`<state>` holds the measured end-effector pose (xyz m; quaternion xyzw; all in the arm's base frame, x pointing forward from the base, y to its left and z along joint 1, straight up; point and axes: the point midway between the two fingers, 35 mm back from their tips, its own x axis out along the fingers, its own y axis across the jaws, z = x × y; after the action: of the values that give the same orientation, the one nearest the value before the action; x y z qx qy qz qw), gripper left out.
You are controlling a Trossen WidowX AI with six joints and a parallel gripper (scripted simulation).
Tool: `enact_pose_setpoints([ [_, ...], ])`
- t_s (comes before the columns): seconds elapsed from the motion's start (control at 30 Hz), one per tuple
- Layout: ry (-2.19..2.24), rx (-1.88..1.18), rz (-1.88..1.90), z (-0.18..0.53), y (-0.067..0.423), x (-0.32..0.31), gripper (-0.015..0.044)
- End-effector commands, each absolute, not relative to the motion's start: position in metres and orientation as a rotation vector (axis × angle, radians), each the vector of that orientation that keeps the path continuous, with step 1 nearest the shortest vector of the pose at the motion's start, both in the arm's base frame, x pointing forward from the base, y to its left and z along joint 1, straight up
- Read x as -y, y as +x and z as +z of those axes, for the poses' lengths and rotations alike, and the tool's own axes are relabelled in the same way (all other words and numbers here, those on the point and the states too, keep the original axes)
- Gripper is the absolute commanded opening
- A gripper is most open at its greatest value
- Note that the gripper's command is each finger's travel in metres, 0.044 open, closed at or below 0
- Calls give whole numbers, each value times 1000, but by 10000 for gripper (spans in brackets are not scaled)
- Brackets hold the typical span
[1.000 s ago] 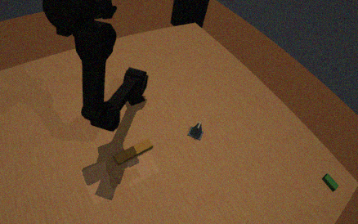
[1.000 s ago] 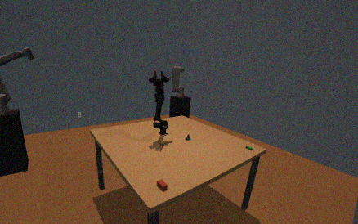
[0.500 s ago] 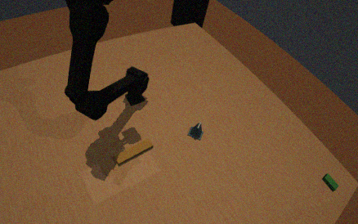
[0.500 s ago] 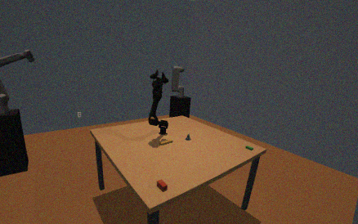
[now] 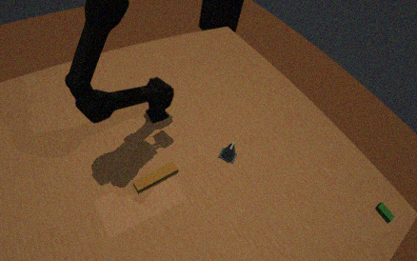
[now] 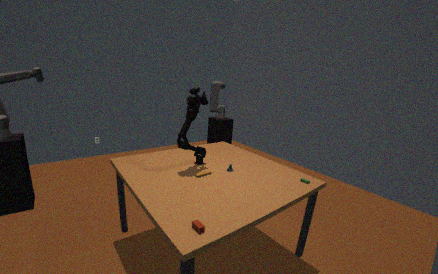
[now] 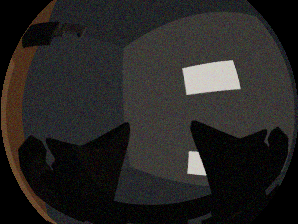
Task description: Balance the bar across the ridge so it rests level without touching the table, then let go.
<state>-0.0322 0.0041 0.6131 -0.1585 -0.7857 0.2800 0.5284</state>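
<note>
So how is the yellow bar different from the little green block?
The flat yellow bar is longer than the small green block. The bar lies near the middle of the table, beside the arm's shadow, while the green block sits far off by the table's edge. Both are boxy, both lie flat on the table, and the open gripper touches neither.
</note>
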Motion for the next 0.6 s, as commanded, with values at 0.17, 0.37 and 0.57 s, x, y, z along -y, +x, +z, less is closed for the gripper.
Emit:
enact_pose_setpoints([
  [0.17, -499, 1720, 861, 595, -38, -58, 315],
  [0.37, -561, 1592, 963, 582, -35, -89, 315],
  [0.57, -614, 1443, 1050, 567, -26, -120, 315],
])
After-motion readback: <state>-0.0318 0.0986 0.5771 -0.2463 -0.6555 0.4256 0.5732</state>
